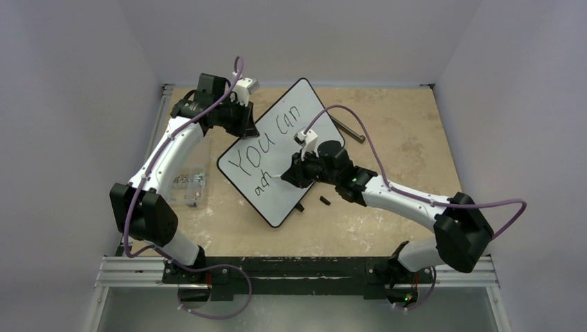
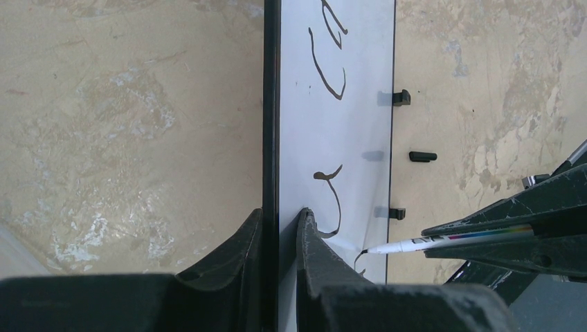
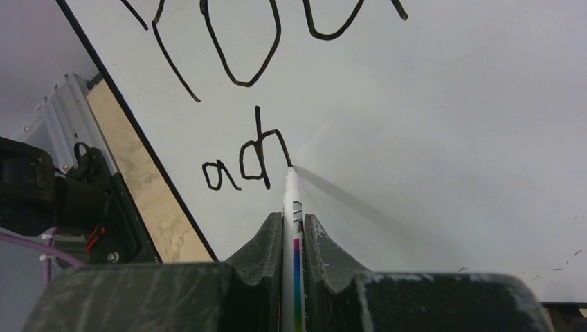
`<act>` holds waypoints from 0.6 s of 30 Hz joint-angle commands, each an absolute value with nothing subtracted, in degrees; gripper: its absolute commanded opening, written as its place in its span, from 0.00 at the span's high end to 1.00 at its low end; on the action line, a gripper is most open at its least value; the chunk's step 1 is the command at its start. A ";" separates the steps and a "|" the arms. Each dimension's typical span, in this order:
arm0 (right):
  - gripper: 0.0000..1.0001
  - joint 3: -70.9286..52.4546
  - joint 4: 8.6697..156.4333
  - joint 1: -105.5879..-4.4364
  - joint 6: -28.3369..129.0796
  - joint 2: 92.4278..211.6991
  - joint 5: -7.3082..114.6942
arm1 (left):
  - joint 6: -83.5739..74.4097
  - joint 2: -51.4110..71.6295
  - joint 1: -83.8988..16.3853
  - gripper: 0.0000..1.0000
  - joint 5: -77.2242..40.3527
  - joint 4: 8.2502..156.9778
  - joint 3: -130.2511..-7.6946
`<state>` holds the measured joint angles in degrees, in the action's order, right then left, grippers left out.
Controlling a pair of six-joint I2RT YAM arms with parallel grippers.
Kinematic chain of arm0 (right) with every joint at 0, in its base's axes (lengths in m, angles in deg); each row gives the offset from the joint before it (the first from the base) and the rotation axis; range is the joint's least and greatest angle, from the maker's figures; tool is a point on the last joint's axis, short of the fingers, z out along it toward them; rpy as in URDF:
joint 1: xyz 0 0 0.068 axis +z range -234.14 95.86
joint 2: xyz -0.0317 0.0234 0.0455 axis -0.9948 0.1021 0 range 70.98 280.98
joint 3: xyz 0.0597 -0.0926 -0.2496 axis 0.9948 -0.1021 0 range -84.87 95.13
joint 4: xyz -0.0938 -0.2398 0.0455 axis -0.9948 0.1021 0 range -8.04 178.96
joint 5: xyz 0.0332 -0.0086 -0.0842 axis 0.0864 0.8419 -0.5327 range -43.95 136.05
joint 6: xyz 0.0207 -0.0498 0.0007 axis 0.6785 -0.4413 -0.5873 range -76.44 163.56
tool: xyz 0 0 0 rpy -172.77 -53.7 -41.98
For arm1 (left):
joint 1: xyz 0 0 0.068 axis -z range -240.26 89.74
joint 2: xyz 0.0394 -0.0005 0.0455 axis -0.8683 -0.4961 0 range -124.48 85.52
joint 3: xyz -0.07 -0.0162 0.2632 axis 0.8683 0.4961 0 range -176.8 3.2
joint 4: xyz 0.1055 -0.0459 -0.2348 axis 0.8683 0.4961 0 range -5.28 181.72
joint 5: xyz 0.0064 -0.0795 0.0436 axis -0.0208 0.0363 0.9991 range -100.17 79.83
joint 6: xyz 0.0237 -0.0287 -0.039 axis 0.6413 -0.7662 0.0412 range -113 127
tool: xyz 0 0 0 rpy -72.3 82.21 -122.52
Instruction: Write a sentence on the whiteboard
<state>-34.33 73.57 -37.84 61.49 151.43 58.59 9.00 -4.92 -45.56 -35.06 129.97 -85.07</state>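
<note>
Two grippers, the left gripper (image 2: pixel 279 228) and the right gripper (image 3: pixel 293 220); one whiteboard (image 1: pixel 277 200), its edge between the left jaws; one marker (image 3: pixel 291 197), between the right jaws; the sentence (image 1: pixel 257 149) in two lines, six letters above, three below; one small black cap (image 1: pixel 324 201) near the right jaws; one dark rod (image 1: pixel 348 130); one clear packet (image 1: pixel 188 181).

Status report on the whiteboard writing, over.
Left gripper clamps whiteboard edge. Right gripper shut on marker, tip at last stroke. Sentence reads "You can ach". Nothing blocking.
</note>
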 commanded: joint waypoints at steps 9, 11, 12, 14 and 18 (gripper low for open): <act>1.00 -35.13 77.37 -38.26 60.74 147.68 57.26 | 15.35 -3.62 -45.67 1.00 -21.92 128.00 -84.68; 1.00 -34.52 78.01 -38.26 60.68 146.81 57.02 | 15.35 -3.52 -45.71 1.00 -21.87 128.05 -84.67; 1.00 -34.24 78.34 -38.26 60.65 146.29 56.67 | 15.39 -3.57 -45.67 1.00 -21.81 128.05 -84.69; 1.00 -33.78 78.60 -38.26 60.78 145.29 55.79 | 15.43 -3.61 -45.67 1.00 -21.73 128.08 -84.69; 1.00 -32.84 78.61 -38.30 61.12 143.89 54.27 | 15.52 -3.58 -45.58 1.00 -21.81 128.11 -84.77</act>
